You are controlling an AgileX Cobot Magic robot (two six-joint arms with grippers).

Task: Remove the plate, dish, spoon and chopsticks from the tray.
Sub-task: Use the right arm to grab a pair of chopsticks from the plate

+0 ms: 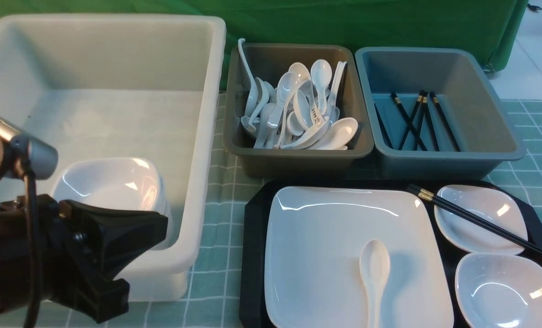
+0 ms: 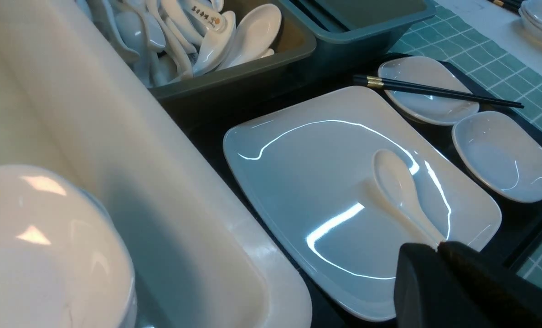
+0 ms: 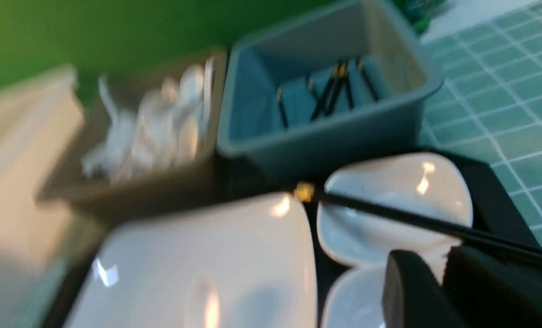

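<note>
The black tray (image 1: 252, 255) holds the large square white plate (image 1: 325, 237) with the white spoon (image 1: 374, 269) lying on it. Two small white dishes sit to its right, far (image 1: 494, 205) and near (image 1: 503, 287). The black chopsticks (image 1: 476, 222) lie across the far dish. My left gripper (image 1: 159, 228) is shut and empty over the white tub's front; in its wrist view its tips (image 2: 437, 246) are short of the spoon (image 2: 398, 191). My right gripper (image 3: 441, 262), jaws slightly apart and empty, hovers over the dishes just short of the chopsticks (image 3: 412, 220); it is outside the front view.
A big white tub (image 1: 198, 136) on the left holds stacked small dishes (image 1: 111, 184). Behind the tray stand a grey tub (image 1: 298, 155) with several spoons and a blue-grey tub (image 1: 444, 159) with several chopsticks. A green checked cloth covers the table.
</note>
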